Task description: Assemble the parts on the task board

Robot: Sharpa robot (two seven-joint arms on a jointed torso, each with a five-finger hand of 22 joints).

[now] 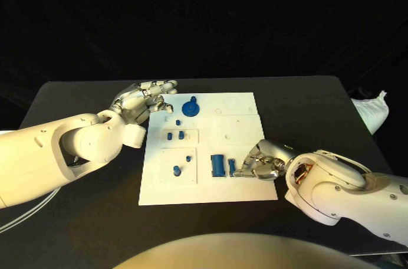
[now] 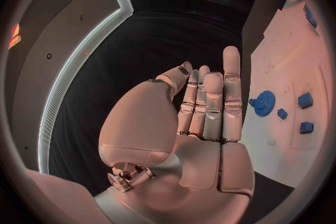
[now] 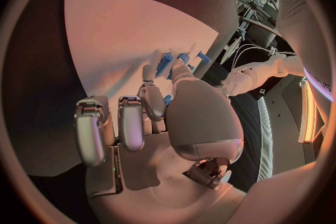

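Silver fingers of the right hand (image 1: 259,163) are curled at the near right part of the white board (image 1: 242,189), their tips closed against a small blue part (image 1: 233,166); in the right wrist view that part (image 3: 168,99) is seen between thumb and finger, so it is taken as pinched, though much of it is hidden. A blue cylinder (image 1: 217,164) lies flat on the board just beside the pinched part, on the side towards the left arm. Further that way, two small blue pegs (image 1: 187,158) (image 1: 177,171) are set in a square recess.

Silver fingers of the left hand (image 1: 144,101) are held straight and close together at the far left edge of the board, with nothing in them; the same is shown in the left wrist view (image 2: 206,109). A blue gear (image 1: 192,108) sits on the board just beside those fingertips. Nearer the robot, small blue blocks (image 1: 176,134) are seated in a shallow recess, with a smaller piece (image 1: 178,122) between them and the gear.

The board lies in the middle of the black table (image 1: 76,228).
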